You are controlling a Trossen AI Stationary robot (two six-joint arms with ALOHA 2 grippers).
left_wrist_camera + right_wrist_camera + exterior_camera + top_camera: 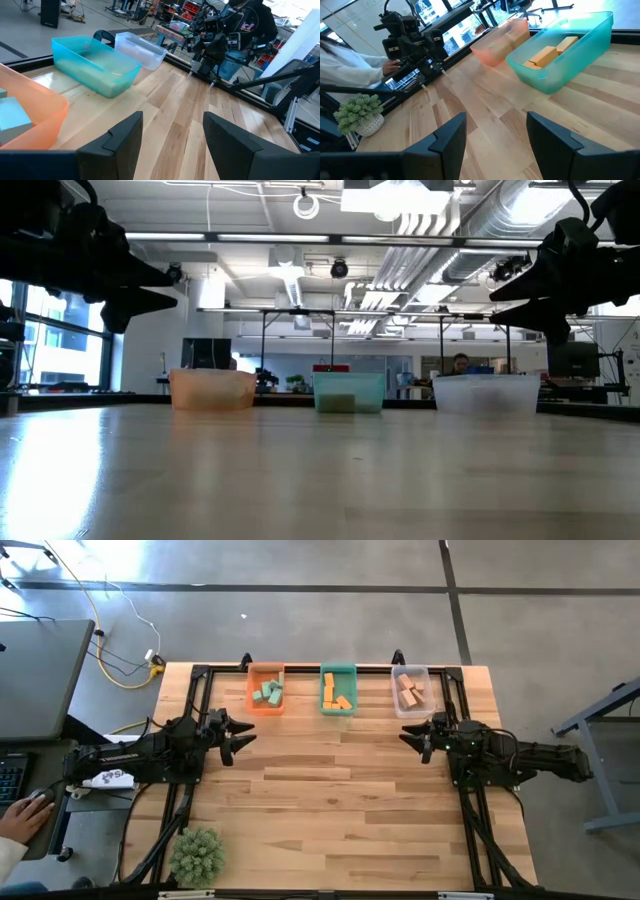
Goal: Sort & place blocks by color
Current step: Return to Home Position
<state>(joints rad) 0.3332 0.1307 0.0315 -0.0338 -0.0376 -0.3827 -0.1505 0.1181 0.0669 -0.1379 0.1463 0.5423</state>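
I log teal blocks (267, 692) in orange bin (265, 667), orange blocks (335, 692) in teal bin (338, 667), wood blocks (410, 692) in clear bin (410, 668). Sorting looks done; left hand (247, 737), right hand (405, 734) released, empty.

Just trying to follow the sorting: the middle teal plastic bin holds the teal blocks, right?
No. The middle teal plastic bin holds small orange blocks; the small teal blocks lie in the orange plastic bin, as the high view shows.

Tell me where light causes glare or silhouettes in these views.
Low view: bright ceiling lights and windows behind leave the left gripper and right gripper as dark silhouettes, and the table shines pale toward its left side. High view: even light, no strong glare on the wood. Right wrist view: sheen along the teal bin's rim.
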